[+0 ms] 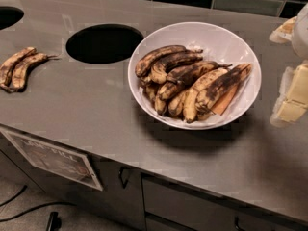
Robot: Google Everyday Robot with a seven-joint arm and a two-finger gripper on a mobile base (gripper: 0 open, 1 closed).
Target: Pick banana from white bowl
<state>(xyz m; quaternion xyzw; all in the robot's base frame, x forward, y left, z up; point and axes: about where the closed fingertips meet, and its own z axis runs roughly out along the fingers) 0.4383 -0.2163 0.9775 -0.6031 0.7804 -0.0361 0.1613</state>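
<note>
The white bowl [211, 32] sits on the grey counter, right of centre, and holds several overripe bananas. The banana [224, 83], long and fairly straight with a broad black streak, lies at the right of the pile, its blunt brown end pointing up-right toward the rim. A flat orange piece [226, 102] lies under it. My gripper [288, 66] is at the right edge of the view, right of the bowl and apart from it. Its pale fingers [291, 100] stand spread apart with nothing between them.
Two brown-black bananas [19, 66] lie on the counter at far left. A round hole [103, 43] is cut in the counter left of the bowl, another hole [7, 16] at the top left. A sign [53, 158] hangs on the counter front left of the drawers.
</note>
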